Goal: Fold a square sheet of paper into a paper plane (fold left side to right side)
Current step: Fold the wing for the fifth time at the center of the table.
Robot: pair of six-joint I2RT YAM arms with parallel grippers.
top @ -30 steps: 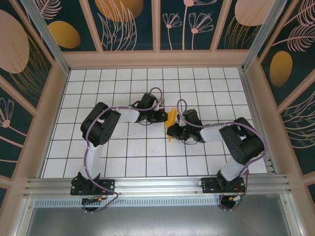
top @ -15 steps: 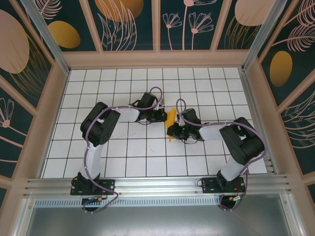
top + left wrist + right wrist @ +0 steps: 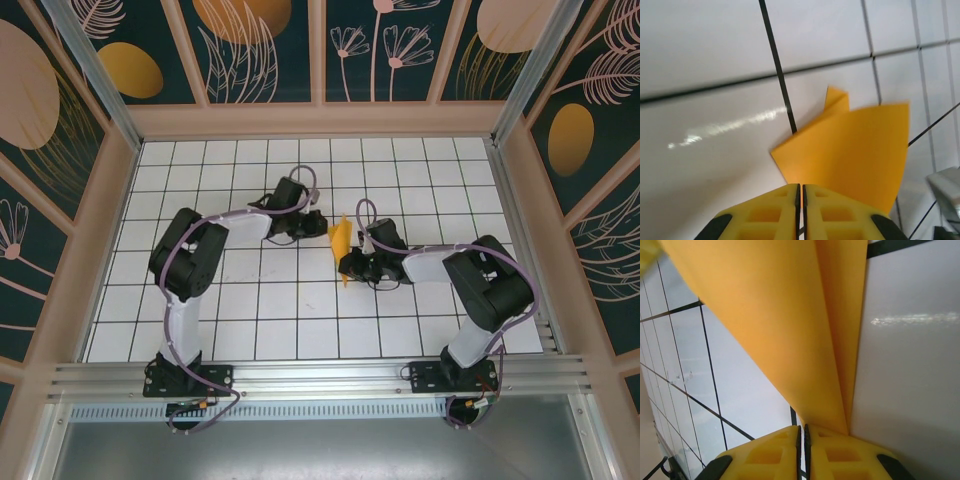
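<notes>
**Ops A:** On the overhead camera I see the orange paper (image 3: pixel 340 238) near the middle of the tabletop (image 3: pixel 200 300), between my two claws. It is a narrow folded strip that looks raised off the grid. What do the wrist cameras add?

**Ops B:** On the left wrist view the orange paper (image 3: pixel 850 150) is a broad folded flap with a small pointed corner behind it, just ahead of the left claw (image 3: pixel 800 187). That claw's yellow fingers are pressed together with only a hairline slit. I cannot tell whether any edge of the paper sits in that slit.

**Ops A:** And the right claw?

**Ops B:** On the right wrist view the right claw (image 3: pixel 801 427) is pinching the orange paper (image 3: pixel 790 315). Two layers run down and meet in a crease right at its fingertips.

**Ops A:** From above, my left arm reaches in from the left with its elbow pushed outward. The left claw (image 3: pixel 320 227) is low and just beside the paper's left edge. My right arm bends in from the right, and the right claw (image 3: pixel 350 268) is at the paper's near end.

**Ops B:** Compared with half a second ago, my left arm has drawn back leftward and its claw is off the paper. My right arm has hardly moved.
</notes>
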